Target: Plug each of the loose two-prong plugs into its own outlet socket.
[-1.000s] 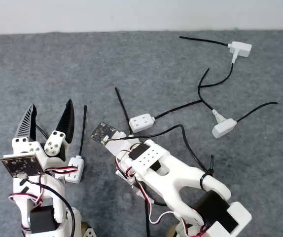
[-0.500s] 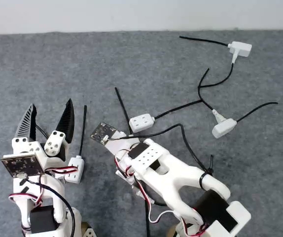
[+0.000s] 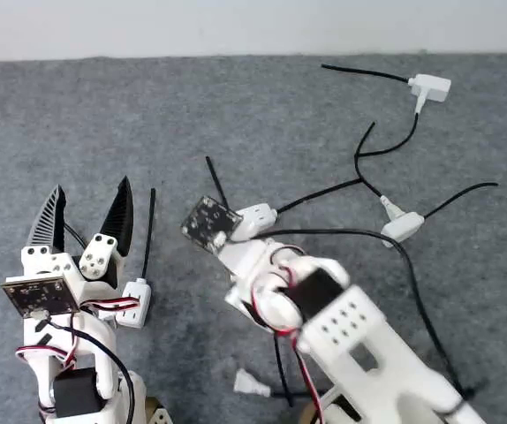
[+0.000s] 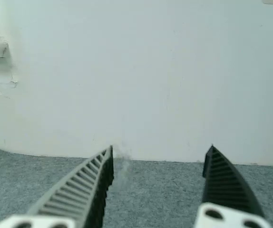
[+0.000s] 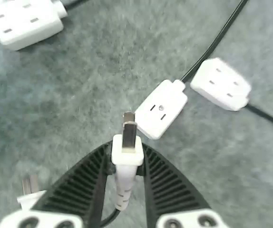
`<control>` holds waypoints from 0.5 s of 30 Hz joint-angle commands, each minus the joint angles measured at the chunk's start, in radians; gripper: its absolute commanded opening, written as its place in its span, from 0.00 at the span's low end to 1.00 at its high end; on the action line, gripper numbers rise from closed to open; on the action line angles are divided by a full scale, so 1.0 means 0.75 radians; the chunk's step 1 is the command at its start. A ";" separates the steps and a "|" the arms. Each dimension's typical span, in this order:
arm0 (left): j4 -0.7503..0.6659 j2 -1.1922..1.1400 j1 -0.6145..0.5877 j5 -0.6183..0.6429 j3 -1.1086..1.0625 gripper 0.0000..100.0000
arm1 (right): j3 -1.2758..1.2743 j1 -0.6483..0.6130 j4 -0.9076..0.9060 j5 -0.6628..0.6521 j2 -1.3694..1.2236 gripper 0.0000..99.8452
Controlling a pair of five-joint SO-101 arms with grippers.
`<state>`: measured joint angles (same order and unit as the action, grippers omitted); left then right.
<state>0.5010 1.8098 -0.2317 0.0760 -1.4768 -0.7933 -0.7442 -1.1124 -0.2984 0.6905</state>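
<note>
My right gripper (image 5: 127, 152) is shut on a white two-prong plug (image 5: 127, 148), prongs pointing at a small white socket (image 5: 161, 108) just ahead on the carpet. Two more sockets lie beyond, a large one (image 5: 24, 21) and a smaller one (image 5: 220, 84). From above, the right arm's wrist board (image 3: 209, 221) sits against the centre socket (image 3: 258, 216); further sockets lie at the right (image 3: 402, 228) and far right (image 3: 430, 87). A loose plug (image 3: 252, 382) lies near the front, and another socket (image 3: 134, 303) rests beside the left arm. My left gripper (image 3: 84, 212) is open, holding nothing.
Black cables (image 3: 359, 168) run over the grey carpet between the sockets, and one thick cable (image 3: 412, 283) trails along the right arm. A white wall (image 4: 136, 71) stands ahead of the left gripper. Another loose plug (image 5: 29, 194) lies beside the right gripper.
The right arm has lifted its gripper higher above the carpet, uncovering a loose plug on the carpet near the front. The left arm has not moved.
</note>
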 commanded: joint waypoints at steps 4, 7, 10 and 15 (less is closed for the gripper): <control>0.037 0.012 0.143 -0.029 0.019 0.30 | 0.115 0.011 -0.138 -0.192 0.247 0.01; 0.104 0.012 0.270 -0.082 0.030 0.30 | 0.129 0.013 -0.138 -0.219 0.263 0.01; 0.178 0.012 0.381 -0.094 0.044 0.30 | 0.190 0.015 -0.146 -0.217 0.257 0.01; 0.297 0.012 0.505 -0.147 0.105 0.30 | 0.295 0.015 -0.144 -0.248 0.251 0.01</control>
<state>0.6682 1.8098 0.0844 -0.0023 -1.4722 -0.6782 -0.7457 -1.2137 -0.4473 0.8577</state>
